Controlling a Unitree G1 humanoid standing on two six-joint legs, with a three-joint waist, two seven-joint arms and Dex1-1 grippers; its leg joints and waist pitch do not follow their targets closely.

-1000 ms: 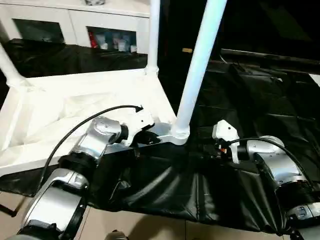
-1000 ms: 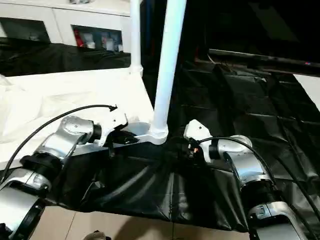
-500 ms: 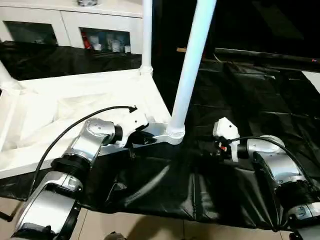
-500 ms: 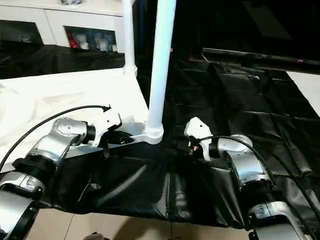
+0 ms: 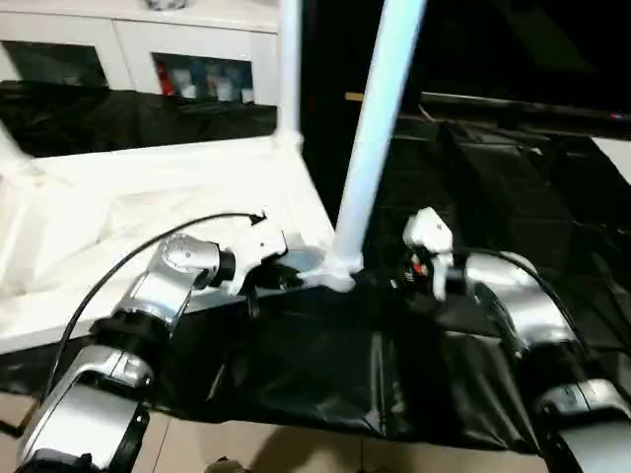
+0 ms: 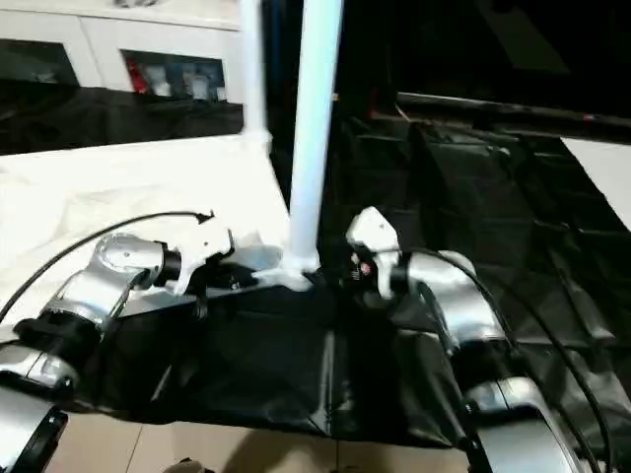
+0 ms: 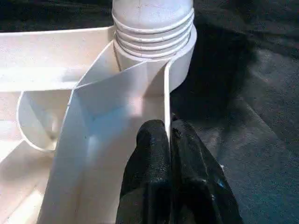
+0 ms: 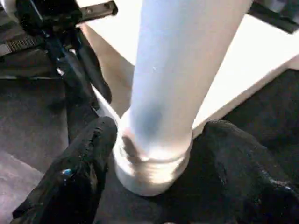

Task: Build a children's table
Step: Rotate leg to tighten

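The white table top [image 5: 148,197] lies upside down on black cloth, its ribbed underside facing up. Three white legs stand upright in corner sockets: the near right leg [image 5: 373,148], the far right leg [image 5: 289,69] and a left leg [image 5: 12,148]. My left gripper [image 7: 169,140] is shut on the thin rim of the top, just beside the near right socket [image 7: 154,32]. My right gripper [image 8: 160,126] is open at the foot of the near right leg [image 8: 177,70], one black finger [image 8: 79,172] on each side of its ribbed base.
A black cloth [image 5: 493,177] covers the work surface and hangs over its front edge. A white glass-door cabinet [image 5: 148,59] stands behind the table top. Black cables run along both forearms. Pale floor [image 5: 296,458] shows below.
My right gripper has moved left from the cloth to the near right leg's base and now straddles it. The left gripper keeps its hold on the rim.
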